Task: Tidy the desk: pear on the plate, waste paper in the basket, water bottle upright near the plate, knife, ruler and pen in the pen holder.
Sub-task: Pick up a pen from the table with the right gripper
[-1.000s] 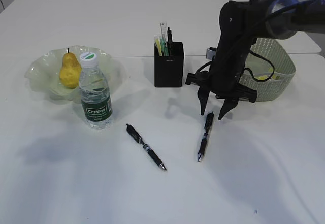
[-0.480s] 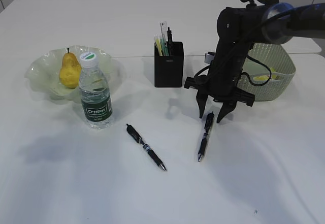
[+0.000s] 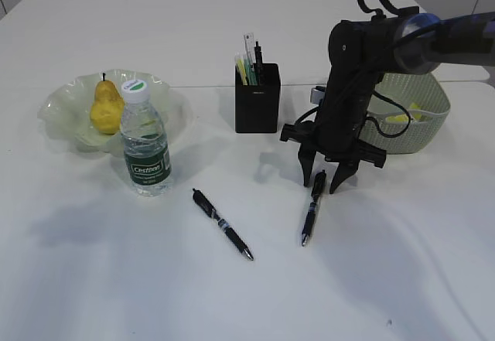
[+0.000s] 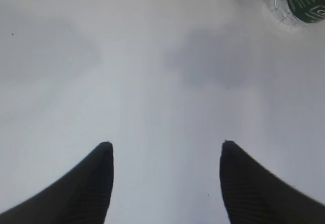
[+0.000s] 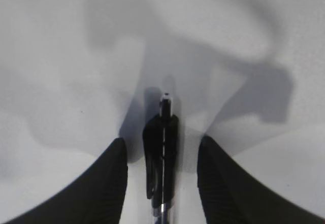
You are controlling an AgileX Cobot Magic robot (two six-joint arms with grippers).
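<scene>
Two black pens lie on the white table: one (image 3: 223, 224) in the middle front, one (image 3: 312, 209) to its right. My right gripper (image 3: 322, 184) is open and low over the right pen's clip end, a finger on each side; the right wrist view shows that pen (image 5: 162, 153) between the fingers, not gripped. The pear (image 3: 106, 108) lies in the pale-green plate (image 3: 63, 97). The water bottle (image 3: 145, 141) stands upright in front of the plate. The black pen holder (image 3: 257, 107) holds a ruler (image 3: 249, 49) and other sticks. My left gripper (image 4: 163, 148) is open over bare table.
The sage-green basket (image 3: 418, 117) stands at the right behind my right arm, with something yellow (image 3: 401, 116) inside. The bottle's base (image 4: 300, 0) shows at the top right of the left wrist view. The table's far edge runs behind the holder.
My right gripper has moved down, from above the right pen's top end to straddling it. Nothing else has moved.
</scene>
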